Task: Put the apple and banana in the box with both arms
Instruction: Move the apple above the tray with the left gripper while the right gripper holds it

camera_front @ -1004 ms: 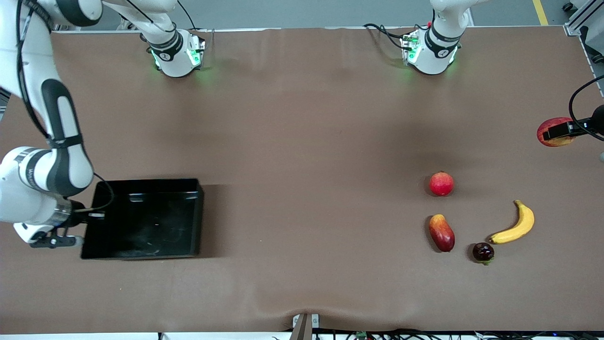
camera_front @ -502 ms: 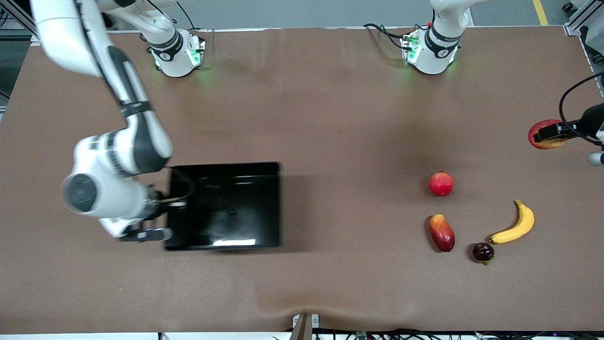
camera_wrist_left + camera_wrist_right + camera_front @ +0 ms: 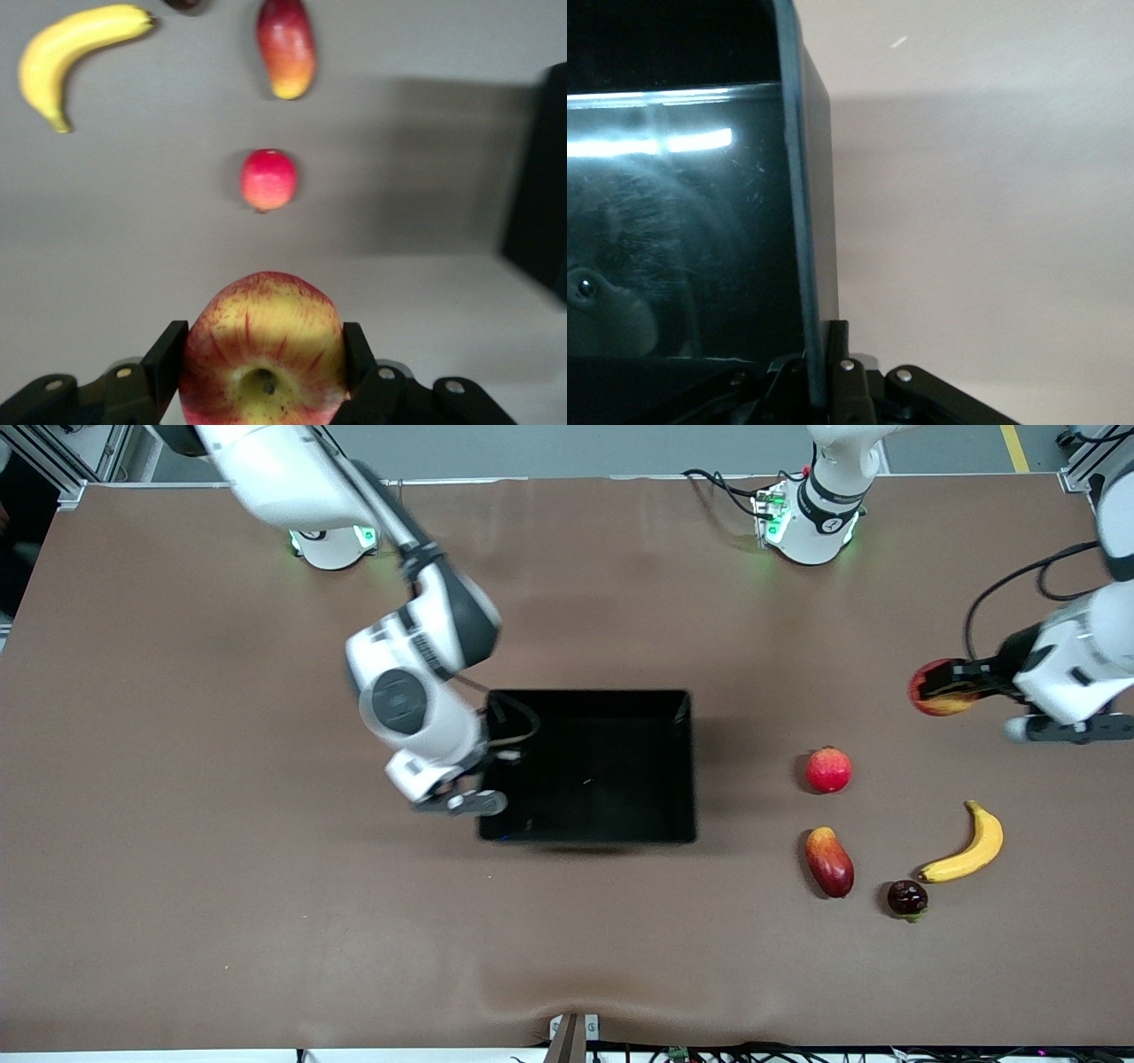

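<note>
- Box (image 3: 620,779) has been carried a long way in the air since a second ago, from the right arm's end of the counter (image 3: 221,886) to about the middle, and my left arm has swung inward with the apple (image 3: 937,689).
- Right gripper (image 3: 496,755) has its jaws pinched together on the box's side wall; the right wrist view shows the wall's edge running straight into them. My guess is that's so the box comes to the fruit instead of the other way round.
- Left gripper (image 3: 264,367) has its jaws clamped on the apple, one finger on each side, up in the air over the left arm's end of the counter, well apart from the box.
- Banana (image 3: 967,846) is untouched on the counter, nearer the front camera than the apple's spot.
- Count: one box, one apple, one banana, plus three extras: a round red fruit (image 3: 829,771), a mango (image 3: 830,862) and a small dark fruit (image 3: 907,898).
- Nothing is in the box yet.
</note>
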